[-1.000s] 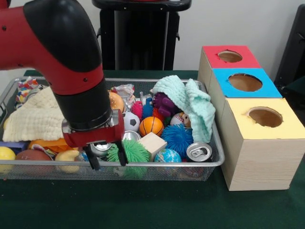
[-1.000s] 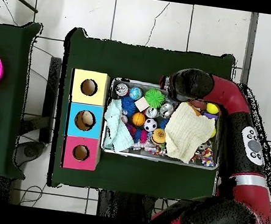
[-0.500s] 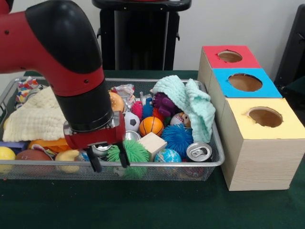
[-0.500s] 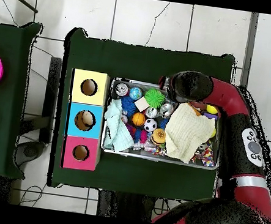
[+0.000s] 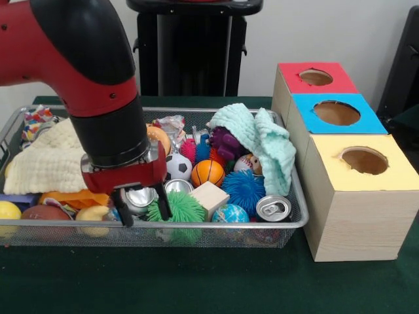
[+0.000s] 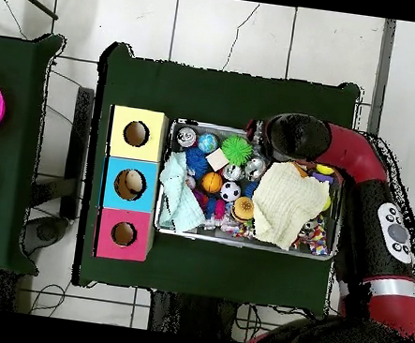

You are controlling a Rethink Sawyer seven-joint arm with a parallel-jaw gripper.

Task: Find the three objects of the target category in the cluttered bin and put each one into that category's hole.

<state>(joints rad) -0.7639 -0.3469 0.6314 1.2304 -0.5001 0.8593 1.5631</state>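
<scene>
Hanging low over the near left part of the bin (image 5: 288, 226), the gripper (image 5: 141, 213) has its two black fingers spread apart, straddling a silver can (image 5: 139, 197) without visibly pinching it. Just right of it lie a green spiky ball (image 5: 180, 210), a wooden cube (image 5: 209, 198) and an orange basketball (image 5: 207, 173). Farther right sit a blue spiky ball (image 5: 243, 190), a small globe (image 5: 230, 214) and a second can (image 5: 273, 208) with its top facing up. A mint cloth (image 5: 262, 140) is heaped at the far right, a cream towel (image 5: 46, 160) at the left. Right of the bin stand three boxes with holes: red (image 5: 315, 78), blue (image 5: 336, 113) and yellow (image 5: 364, 160).
</scene>
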